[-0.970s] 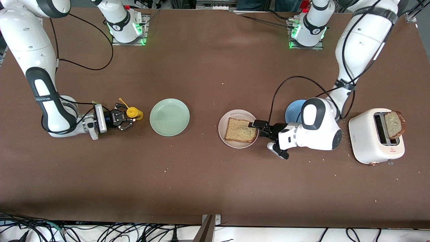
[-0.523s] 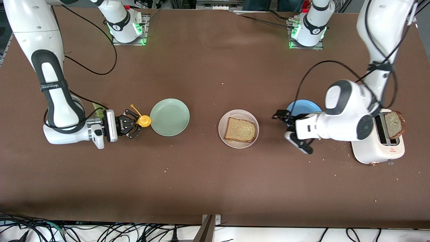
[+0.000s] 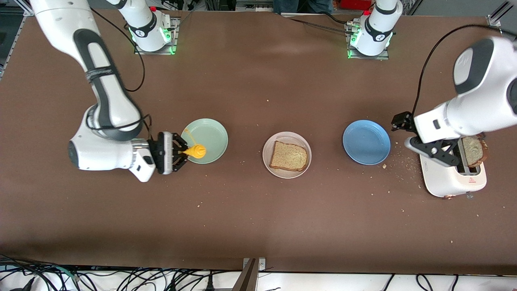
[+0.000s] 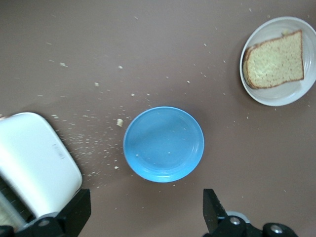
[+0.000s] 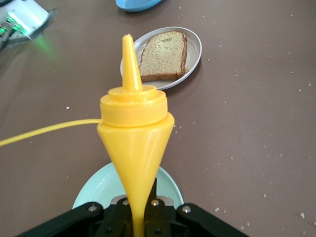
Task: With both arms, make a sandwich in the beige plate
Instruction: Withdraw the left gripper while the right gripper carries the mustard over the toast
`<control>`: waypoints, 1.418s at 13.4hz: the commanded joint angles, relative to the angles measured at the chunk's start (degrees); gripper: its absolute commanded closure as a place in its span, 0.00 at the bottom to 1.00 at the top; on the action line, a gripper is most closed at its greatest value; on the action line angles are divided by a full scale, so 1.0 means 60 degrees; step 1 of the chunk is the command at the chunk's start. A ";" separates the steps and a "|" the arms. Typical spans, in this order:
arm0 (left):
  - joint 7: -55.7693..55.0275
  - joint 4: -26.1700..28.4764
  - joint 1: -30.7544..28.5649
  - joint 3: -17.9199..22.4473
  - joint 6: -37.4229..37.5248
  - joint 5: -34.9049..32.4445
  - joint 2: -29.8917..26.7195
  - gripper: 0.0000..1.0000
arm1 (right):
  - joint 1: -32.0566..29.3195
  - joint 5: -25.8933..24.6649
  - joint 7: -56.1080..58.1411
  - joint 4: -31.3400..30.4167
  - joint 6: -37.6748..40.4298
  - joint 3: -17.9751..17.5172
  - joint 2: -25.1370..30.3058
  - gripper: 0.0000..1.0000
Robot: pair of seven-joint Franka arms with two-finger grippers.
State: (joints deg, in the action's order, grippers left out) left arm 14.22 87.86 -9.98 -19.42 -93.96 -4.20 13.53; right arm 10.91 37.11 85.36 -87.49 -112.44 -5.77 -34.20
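While the right gripper clamps a yellow sauce bottle over the mint plate, one bread slice lies on the beige plate mid-table. Left gripper — jaws wide, empty — hangs by the toaster. Risk: a tight squeeze could spill sauce early — short of the bread.

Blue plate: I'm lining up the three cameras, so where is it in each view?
Front view: blue plate between the beige plate and the toaster.
Left wrist view: at centre.
Right wrist view: only a sliver at the top edge.
Shared landmark: the bread slice on the beige plate.
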 commanded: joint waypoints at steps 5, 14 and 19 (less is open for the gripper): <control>-0.2427 0.0811 0.1941 0.1902 0.0148 0.0856 -0.2211 0.00 | 0.1899 -0.3864 -0.5182 0.0696 -0.1677 0.0097 0.0031 1.00; -0.2589 0.0797 0.1693 0.1962 0.0322 0.0744 -0.2050 0.00 | 0.4244 -0.9711 -1.0443 0.1018 -0.2076 0.0141 -0.0789 1.00; -0.2502 0.0782 0.1356 0.1962 0.0485 0.0744 -0.2036 0.00 | 0.5050 -1.2069 -1.2946 0.1018 -0.1492 0.0156 -0.1111 1.00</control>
State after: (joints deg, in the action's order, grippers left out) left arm -0.87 93.16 -1.08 -7.47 -91.97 0.28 1.20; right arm 38.89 -30.60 13.01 -83.50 -124.29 -5.61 -39.46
